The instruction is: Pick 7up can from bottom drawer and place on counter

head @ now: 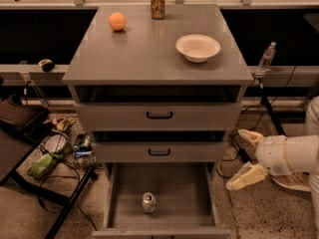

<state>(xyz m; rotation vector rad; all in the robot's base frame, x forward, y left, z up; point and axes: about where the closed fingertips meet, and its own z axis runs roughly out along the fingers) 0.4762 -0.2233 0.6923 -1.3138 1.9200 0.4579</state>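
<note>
The 7up can (148, 202), small with a silver top, stands upright near the front middle of the bottom drawer (179, 190), which is pulled out as a shallow grey tray. My gripper (235, 159) is to the right of the cabinet, at the height of the middle drawer, pointing left. It is open and empty, with one cream finger above the other. It is outside the drawer, above and to the right of the can. The grey counter (149, 54) is the cabinet's top.
On the counter are an orange (117, 21), a brown-gold can (158, 2) and a white bowl (198, 47). The two upper drawers are shut. A water bottle (265, 59) stands on a ledge at the right. Clutter and cables (55, 151) lie on the floor at the left.
</note>
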